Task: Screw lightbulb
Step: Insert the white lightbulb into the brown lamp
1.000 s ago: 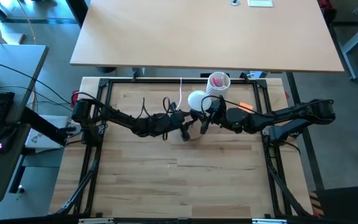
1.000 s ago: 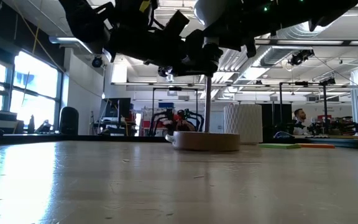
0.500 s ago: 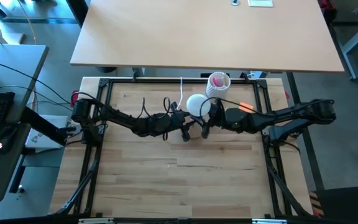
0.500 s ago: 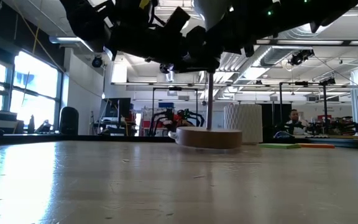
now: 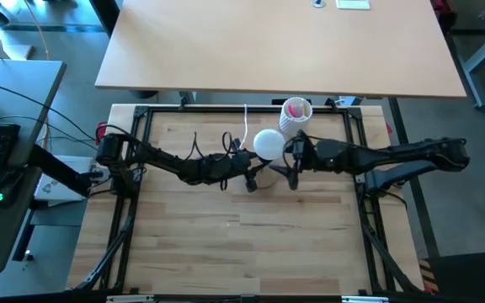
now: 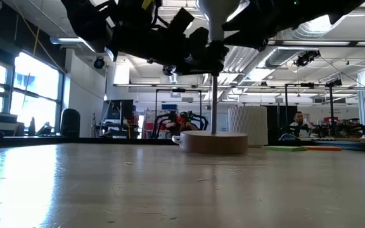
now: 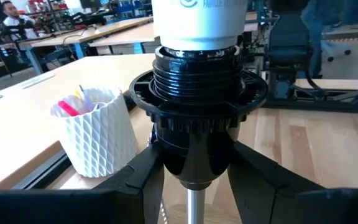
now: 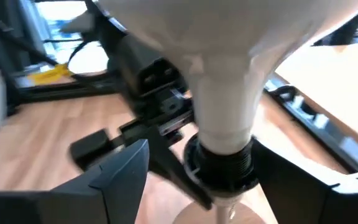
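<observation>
The white lightbulb [image 5: 267, 143] stands upright with its neck [image 8: 224, 127] in the black socket [image 7: 194, 93]. The socket tops a thin metal stem [image 6: 213, 101] that rises from a round wooden disc [image 6: 213, 142] resting on the table. My left gripper [image 5: 253, 174] reaches in from the table's left and is shut on the socket. My right gripper [image 5: 290, 172] is open on the bulb's right. Its fingers [image 8: 123, 168] stand on either side of the neck and socket without touching. My left gripper pinches the socket's narrow lower part [image 7: 194, 163] between its two fingers, just above the stem. The fingers come in about level from the table's left. The socket stands upright with the bulb on top, and the disc rests on the table.
A white perforated cup [image 5: 295, 112] with pink contents stands just behind the bulb, near the table's far edge. A white cable [image 5: 245, 126] runs from the far edge toward the lamp. Flat orange and green pieces [image 6: 296, 148] lie to the right. The near half of the table is bare wood.
My right gripper has come off the bulb and drawn back toward the table's right edge. The bulb's neck, covered by the gripper before, now shows bare in the low view. My left gripper keeps its hold on the socket.
</observation>
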